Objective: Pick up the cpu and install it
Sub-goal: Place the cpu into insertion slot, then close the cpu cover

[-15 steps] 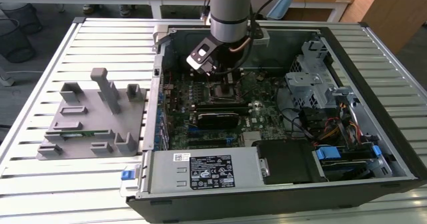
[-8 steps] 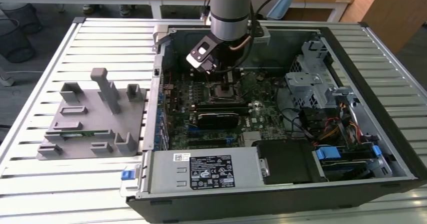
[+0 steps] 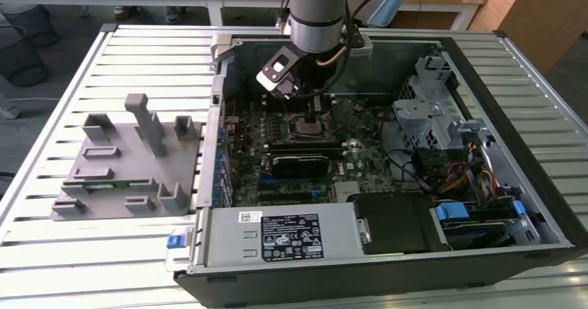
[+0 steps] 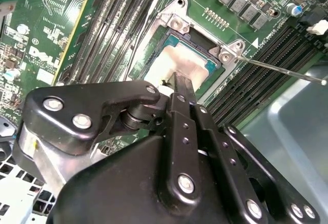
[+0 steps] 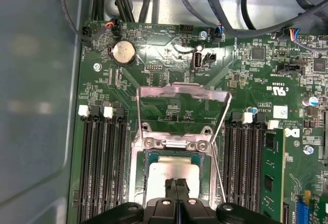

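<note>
The cpu [image 5: 163, 175] lies flat in the motherboard socket [image 5: 177, 143], its silver top [image 4: 179, 60] showing in both wrist views. The socket's metal load plate [image 5: 182, 92] is swung up and open, and the thin retention lever [image 4: 279, 69] sticks out to the side. My gripper [image 5: 177, 184] reaches down inside the computer case [image 3: 514, 68] over the socket. Its two slim fingers are shut together, with the tips [image 4: 182, 80] at the middle of the cpu's top. In the exterior view the gripper [image 3: 312, 113] hangs over the board's centre.
Memory slots [image 5: 97, 167] flank the socket on both sides. A black plug-in card [image 3: 299, 164] sits just in front of the socket. A power supply [image 3: 275, 235], a drive cage [image 3: 432, 109] and cables [image 3: 459, 178] fill the case. A grey parts fixture [image 3: 120, 178] holding a green memory stick [image 3: 106, 183] stands on the exterior view's left.
</note>
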